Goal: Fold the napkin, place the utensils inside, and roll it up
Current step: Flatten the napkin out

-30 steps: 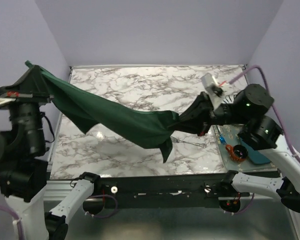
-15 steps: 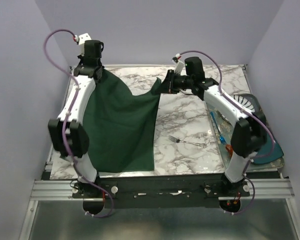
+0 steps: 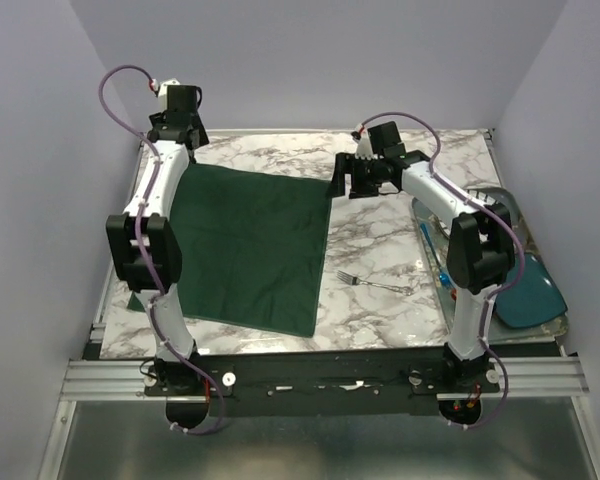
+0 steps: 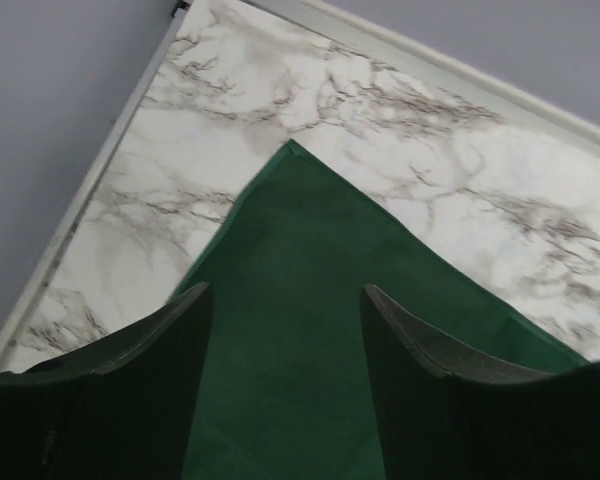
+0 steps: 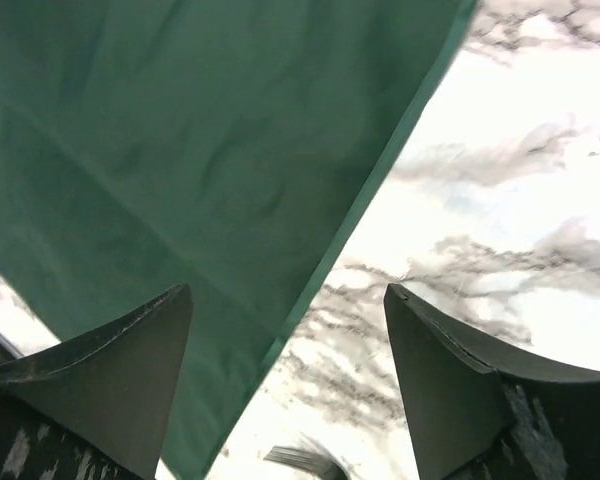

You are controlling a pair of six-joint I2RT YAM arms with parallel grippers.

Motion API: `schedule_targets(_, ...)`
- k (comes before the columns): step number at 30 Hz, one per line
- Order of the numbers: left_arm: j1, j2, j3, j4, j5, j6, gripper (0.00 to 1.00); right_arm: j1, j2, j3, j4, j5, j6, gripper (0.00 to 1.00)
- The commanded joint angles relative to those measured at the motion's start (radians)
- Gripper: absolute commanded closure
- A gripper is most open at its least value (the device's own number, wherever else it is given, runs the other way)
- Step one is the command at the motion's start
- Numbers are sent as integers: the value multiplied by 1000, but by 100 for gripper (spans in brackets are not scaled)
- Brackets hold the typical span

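The dark green napkin lies spread flat on the left half of the marble table. My left gripper hovers open over its far left corner; in the left wrist view the napkin shows between the open fingers of the gripper, untouched. My right gripper stands open just above the far right corner. In the right wrist view the edge of the napkin runs between the spread fingers of that gripper. The silver fork lies on bare marble right of the cloth; its tines show low in the right wrist view.
A clear tray sits along the table's right edge with a thin blue stick and a teal oval dish. Bare marble lies between the napkin and the tray. Walls close in the table's far and side edges.
Both grippers have opened and let go of the napkin's far corners. The cloth, first hanging stretched between them, now lies flat on the table.
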Motion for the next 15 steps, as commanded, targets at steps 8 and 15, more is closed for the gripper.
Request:
schedule_targets(8,-39,-352,-663,222,466,-277,41,125,-48,-167,41,4,14,39)
schedule_targets(15,-108,-507,-868,309,462,-299,44,167,28,-183,95,59,6,48)
